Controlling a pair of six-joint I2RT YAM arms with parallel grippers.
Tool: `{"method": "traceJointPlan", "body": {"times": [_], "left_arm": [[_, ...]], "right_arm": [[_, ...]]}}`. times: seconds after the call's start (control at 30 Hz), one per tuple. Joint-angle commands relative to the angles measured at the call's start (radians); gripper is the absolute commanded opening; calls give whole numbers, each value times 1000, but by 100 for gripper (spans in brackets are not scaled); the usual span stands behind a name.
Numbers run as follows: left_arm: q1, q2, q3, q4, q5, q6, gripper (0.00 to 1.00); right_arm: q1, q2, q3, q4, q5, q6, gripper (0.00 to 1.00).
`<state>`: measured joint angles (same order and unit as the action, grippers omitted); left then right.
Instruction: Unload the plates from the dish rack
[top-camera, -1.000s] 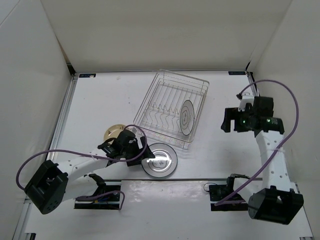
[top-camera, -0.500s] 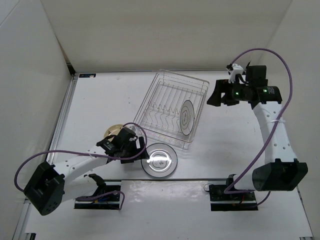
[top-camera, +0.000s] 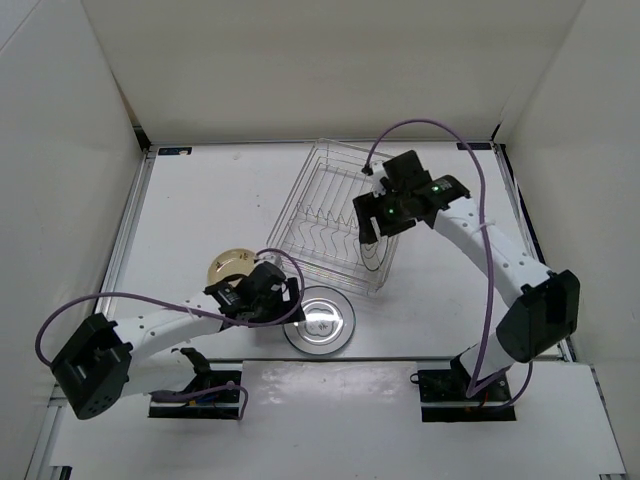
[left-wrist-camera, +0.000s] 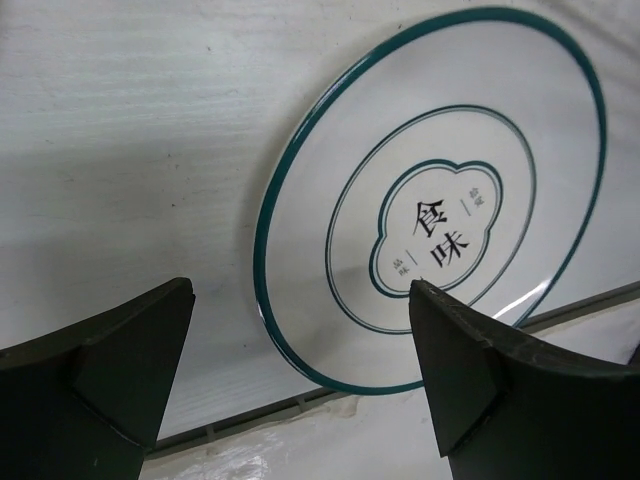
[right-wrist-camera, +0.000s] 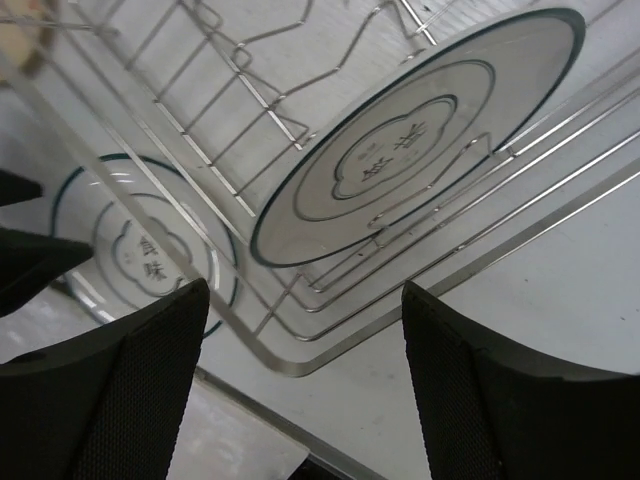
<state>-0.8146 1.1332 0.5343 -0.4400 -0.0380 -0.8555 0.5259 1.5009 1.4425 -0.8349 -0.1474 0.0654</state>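
The dish rack stands at the middle back of the table. One silver-grey plate stands on edge in its right end; in the right wrist view this plate leans among the rack wires. My right gripper hovers open and empty over that plate. A second silver plate lies flat in front of the rack, and shows with a teal rim in the left wrist view. My left gripper is open and empty at its left edge. The tan plate lies flat further left.
White walls enclose the table on the left, back and right. The table's front edge runs just below the flat silver plate, which also shows through the rack wires. The left arm's purple cable loops over the left side.
My right arm has swung from the table's right side leftward to above the plate in the rack. My left gripper has barely moved beside the flat silver plate.
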Motion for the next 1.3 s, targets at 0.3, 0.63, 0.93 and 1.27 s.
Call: {"method": "traceJointPlan", "body": {"times": [0.3, 0.63, 0.93, 1.27], "left_arm": [[-61, -24, 49, -34, -171, 32, 100], [-57, -110, 16, -95, -224, 52, 100], [-51, -179, 29, -170, -263, 72, 100], [-38, -234, 1, -200, -278, 67, 100]], "right_arm": [[16, -37, -67, 146, 458, 148, 76], [-150, 234, 30, 11, 281, 226, 76], [-196, 400, 65, 0, 192, 173, 51], [-211, 498, 119, 6, 192, -13, 16]]}}
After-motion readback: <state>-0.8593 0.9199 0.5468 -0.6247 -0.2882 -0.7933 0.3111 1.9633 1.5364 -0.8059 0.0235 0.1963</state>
